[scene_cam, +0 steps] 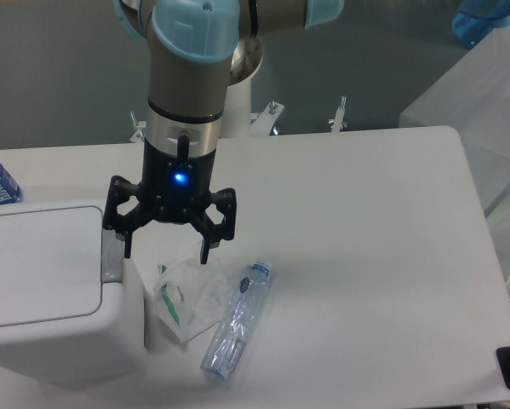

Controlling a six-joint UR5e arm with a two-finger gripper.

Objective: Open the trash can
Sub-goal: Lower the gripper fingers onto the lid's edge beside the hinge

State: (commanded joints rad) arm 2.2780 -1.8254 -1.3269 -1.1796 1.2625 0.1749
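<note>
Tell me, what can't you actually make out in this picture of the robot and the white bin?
- Trash can: its left side is cut off by the picture's edge.
- Grey push tab: whether the gripper finger touches it cannot be told from this single camera view.
- Bottle label: too small to read.
- Bag: its contents are unclear through the crumpled plastic.
- Arm: its top is cropped.

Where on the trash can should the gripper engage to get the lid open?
Probably the small grey push tab on the right edge of the trash can lid. Come from the right: it faces sideways, but the open gripper hangs right over that edge.
</note>
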